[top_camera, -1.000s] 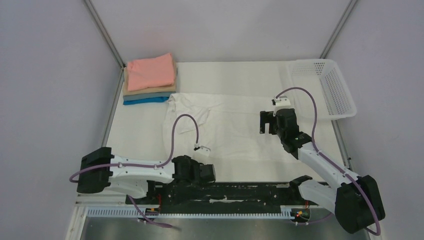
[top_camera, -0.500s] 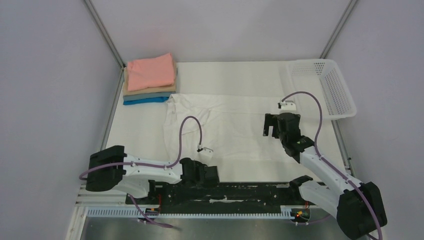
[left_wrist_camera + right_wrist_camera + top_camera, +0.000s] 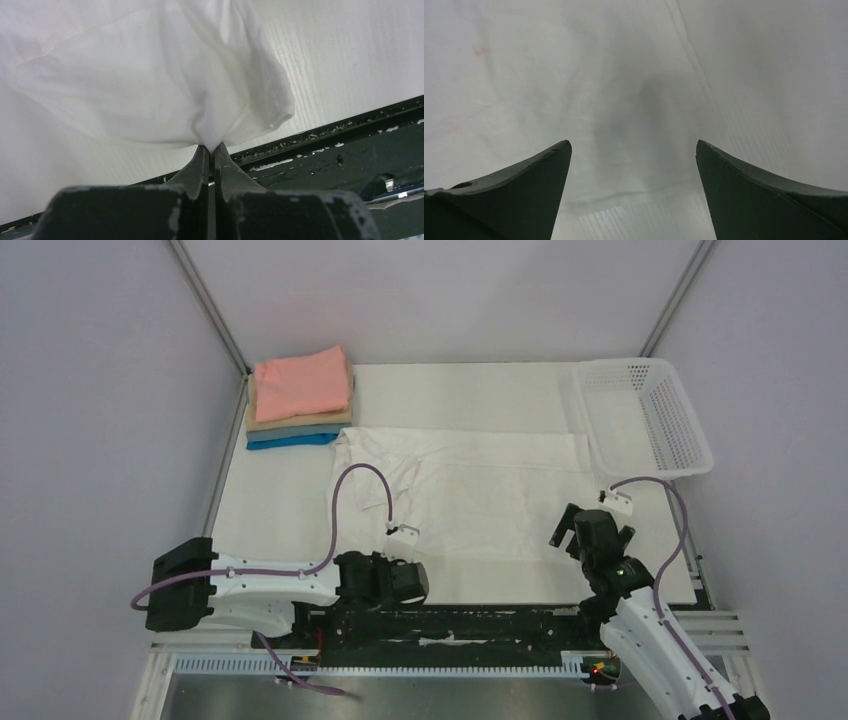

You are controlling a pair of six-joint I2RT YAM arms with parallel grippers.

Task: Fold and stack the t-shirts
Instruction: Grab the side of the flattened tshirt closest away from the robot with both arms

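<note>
A thin white t-shirt (image 3: pixel 480 490) lies spread flat on the table's middle. My left gripper (image 3: pixel 418 580) is at its near-left corner, low over the table's front edge. In the left wrist view that gripper (image 3: pixel 211 148) is shut on a pinched bunch of the white t-shirt's (image 3: pixel 150 75) hem. My right gripper (image 3: pixel 590 528) hovers over the shirt's near-right corner. It stands open (image 3: pixel 632 146) above the white cloth (image 3: pixel 574 75), whose hem runs between the fingers. Folded t-shirts (image 3: pixel 300 390) are stacked at the far left, salmon pink on top.
A white mesh basket (image 3: pixel 690 462) stands at the far right corner. The black rail (image 3: pixel 500 620) runs along the table's near edge, just behind my left gripper. Grey walls close in both sides.
The left gripper's jaws have shut on the shirt's near-left hem. The right arm has drawn back from the shirt's middle right toward its near-right corner, still open.
</note>
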